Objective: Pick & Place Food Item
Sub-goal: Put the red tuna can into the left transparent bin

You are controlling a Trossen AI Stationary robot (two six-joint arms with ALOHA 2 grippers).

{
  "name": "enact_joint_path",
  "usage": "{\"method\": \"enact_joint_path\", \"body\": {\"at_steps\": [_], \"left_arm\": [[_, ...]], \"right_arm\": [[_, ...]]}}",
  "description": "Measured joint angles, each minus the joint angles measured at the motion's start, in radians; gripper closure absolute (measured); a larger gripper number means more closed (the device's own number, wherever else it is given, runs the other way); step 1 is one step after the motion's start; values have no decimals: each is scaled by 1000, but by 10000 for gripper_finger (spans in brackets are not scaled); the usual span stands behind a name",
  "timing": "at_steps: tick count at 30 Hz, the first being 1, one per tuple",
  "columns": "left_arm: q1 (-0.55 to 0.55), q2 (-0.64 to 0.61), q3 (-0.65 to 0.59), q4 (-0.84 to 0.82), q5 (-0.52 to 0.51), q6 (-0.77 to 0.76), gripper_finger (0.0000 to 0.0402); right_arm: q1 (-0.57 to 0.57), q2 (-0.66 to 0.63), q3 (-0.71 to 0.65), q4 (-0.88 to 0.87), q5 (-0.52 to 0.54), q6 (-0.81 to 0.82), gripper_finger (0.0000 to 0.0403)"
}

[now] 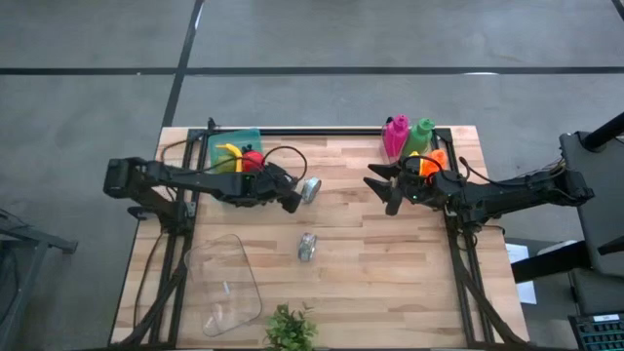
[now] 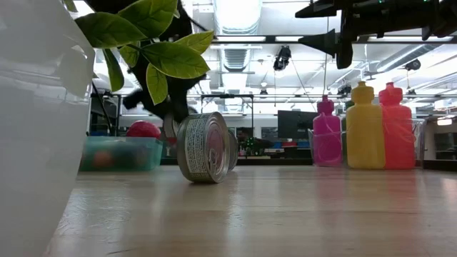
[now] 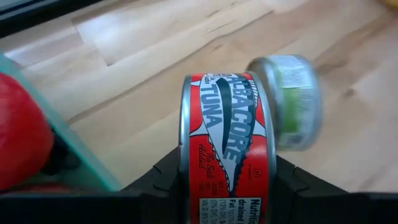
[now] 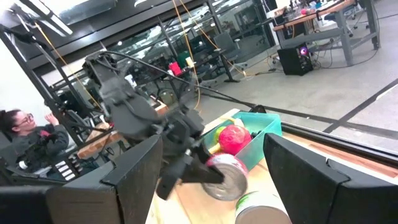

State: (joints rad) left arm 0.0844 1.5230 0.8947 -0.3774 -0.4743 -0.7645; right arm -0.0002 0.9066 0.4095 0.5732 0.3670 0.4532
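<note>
We see the wooden bench [image 1: 390, 253] beneath both arms; the green bin [image 1: 234, 144] sits at its back-left corner; our right end effector [image 1: 382, 187] hovers spread wide; our left end effector [image 1: 297, 197] clamps a tuna can [image 3: 227, 140] beside the bin, above a second can [image 3: 289, 99].

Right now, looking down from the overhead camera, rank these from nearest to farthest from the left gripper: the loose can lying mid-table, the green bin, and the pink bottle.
From the left gripper, which holds a tuna can:
1. Green bin, at the far left corner; right beside the gripper.
2. Loose can, mid-table, toward the near edge.
3. Pink bottle, at the far edge on the right arm's side.
</note>
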Motion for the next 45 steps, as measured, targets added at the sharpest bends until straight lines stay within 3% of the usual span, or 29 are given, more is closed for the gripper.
{"method": "enact_joint_path", "body": {"at_steps": [6,14,20,25,31,39,45], "left_arm": [[-77,-121,49,-174,0,-89,265],[-238,-238,153,-483,10,-317,265],[-332,-244,313,-810,160,-589,265],[-400,-244,391,-967,302,-845,262],[-492,-241,392,-1004,466,-1094,262],[-630,-236,328,-974,486,-1372,261],[-689,-236,243,-857,509,-1506,263]], "right_arm": [[0,0,0,0,0,0,126],[0,0,0,0,0,0,126],[0,0,0,0,0,0,126],[0,0,0,0,0,0,126],[0,0,0,0,0,0,126],[0,0,0,0,0,0,126],[0,0,0,0,0,0,126]]}}
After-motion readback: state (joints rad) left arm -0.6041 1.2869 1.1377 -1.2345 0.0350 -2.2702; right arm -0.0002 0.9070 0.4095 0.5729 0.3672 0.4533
